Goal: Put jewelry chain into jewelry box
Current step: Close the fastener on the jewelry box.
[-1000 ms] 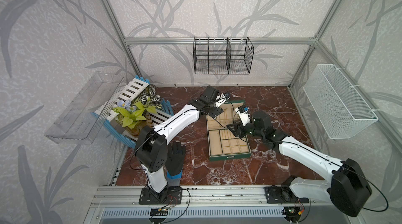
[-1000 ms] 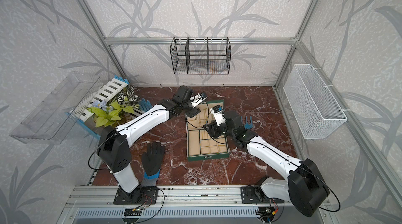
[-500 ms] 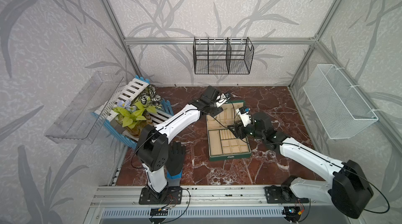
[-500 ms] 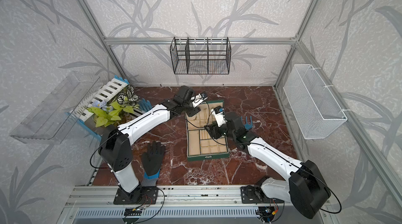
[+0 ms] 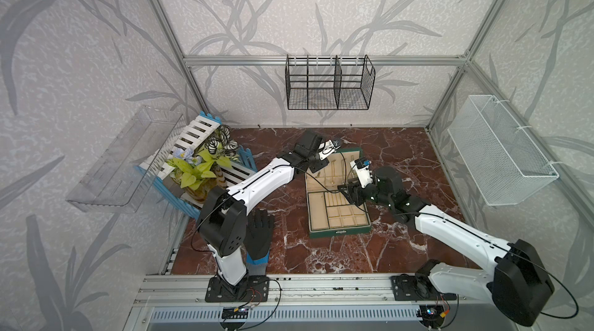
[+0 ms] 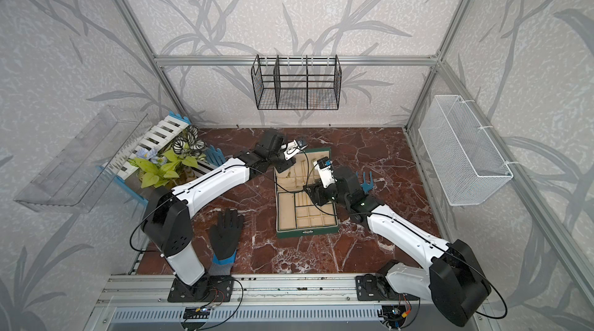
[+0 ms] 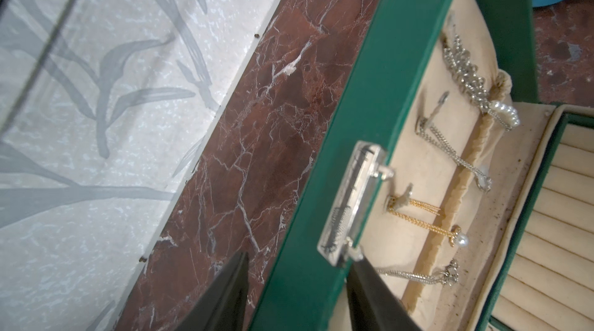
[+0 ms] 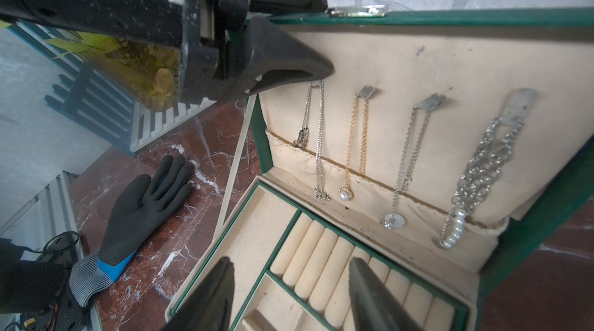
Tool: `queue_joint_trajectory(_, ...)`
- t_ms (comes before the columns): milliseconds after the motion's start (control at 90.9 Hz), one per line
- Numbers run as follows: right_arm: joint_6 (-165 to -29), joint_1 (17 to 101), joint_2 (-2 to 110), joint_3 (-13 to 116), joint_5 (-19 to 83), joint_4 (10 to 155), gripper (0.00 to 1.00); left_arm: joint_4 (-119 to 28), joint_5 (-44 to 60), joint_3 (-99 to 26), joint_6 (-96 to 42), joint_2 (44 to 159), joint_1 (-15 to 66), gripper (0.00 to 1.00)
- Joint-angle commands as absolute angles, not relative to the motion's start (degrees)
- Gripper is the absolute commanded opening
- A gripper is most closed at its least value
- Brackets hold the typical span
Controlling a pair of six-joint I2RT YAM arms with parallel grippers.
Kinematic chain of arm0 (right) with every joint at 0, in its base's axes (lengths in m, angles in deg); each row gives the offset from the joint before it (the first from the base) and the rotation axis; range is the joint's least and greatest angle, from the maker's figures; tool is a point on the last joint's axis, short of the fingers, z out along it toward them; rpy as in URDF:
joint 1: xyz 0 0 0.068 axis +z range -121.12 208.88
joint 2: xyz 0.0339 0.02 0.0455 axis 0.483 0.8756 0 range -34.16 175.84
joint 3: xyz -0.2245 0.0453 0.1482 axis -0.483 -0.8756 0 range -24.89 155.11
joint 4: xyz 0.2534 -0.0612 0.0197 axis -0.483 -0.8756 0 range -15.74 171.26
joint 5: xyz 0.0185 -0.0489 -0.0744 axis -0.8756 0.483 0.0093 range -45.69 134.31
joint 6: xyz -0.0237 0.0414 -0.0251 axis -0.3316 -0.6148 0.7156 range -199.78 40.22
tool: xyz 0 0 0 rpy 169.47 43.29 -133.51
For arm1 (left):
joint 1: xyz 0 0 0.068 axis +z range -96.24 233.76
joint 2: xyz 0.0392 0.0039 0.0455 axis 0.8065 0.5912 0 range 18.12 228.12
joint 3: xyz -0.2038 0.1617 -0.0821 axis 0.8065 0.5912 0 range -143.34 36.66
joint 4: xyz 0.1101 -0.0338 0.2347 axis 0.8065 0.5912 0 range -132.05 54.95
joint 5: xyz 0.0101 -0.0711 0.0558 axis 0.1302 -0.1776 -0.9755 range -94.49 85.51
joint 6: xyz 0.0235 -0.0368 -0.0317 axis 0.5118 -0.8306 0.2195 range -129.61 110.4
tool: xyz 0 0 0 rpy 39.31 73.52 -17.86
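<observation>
My left pincer [image 7: 299, 257] has narrowed astride the lid [image 7: 369, 88]; I cannot tell if it grips. My right pincer [image 8: 291, 259] hovers spread over the ring rolls [image 8: 321, 255]. In the green jewelry box [image 5: 337, 231], a silver chain [image 8: 320, 126], gold chain [image 8: 349, 152], pendant chain [image 8: 406, 165] and chunky chain [image 8: 485, 165] hang from lid hooks [image 8: 366, 91] toward the hinge.

Jewelry box [image 5: 339, 231] sits mid table [image 5: 321, 255], chains [image 8: 482, 168] hanging inside its lid [image 8: 401, 65] at 12 o'clock. Glove [image 5: 258, 236] is at its 8, plant [image 5: 196, 168] at 10.
</observation>
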State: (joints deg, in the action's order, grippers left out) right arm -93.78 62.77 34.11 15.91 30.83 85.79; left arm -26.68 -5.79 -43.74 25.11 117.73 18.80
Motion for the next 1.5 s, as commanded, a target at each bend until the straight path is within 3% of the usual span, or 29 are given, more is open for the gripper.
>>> queue_joint_trajectory(0, -94.56, 62.50, 32.50, 15.00, 32.16, 86.75, 0.60, -22.57, -8.55, -38.61, 29.10, 117.33, 18.50, 0.47)
queue_joint_trajectory(583, -94.55, 62.37, 30.18, 14.09, 33.29, 86.22, 0.60, -30.56, -10.59, -30.38, 34.94, 113.29, 18.34, 0.35)
queue_joint_trajectory(957, -97.14, 62.36, 28.15, 14.51, 35.23, 83.24, 0.61, -29.33, 1.43, -38.11, 20.63, 105.56, 18.04, 0.56)
queue_joint_trajectory(1078, -99.53, 62.31, 28.12, 14.96, 34.94, 82.46, 0.62, -30.13, 4.35, -35.23, 17.27, 100.69, 18.06, 0.57)
queue_joint_trajectory(1254, -103.38, 62.31, 28.67, 15.98, 34.10, 81.79, 0.62, -25.06, 9.36, -29.39, 16.43, 96.44, 18.10, 0.49)
queue_joint_trajectory(1485, -107.04, 62.34, 32.04, 17.74, 29.59, 81.73, 0.62, -18.63, 6.73, -28.46, 16.68, 101.28, 17.95, 0.35)
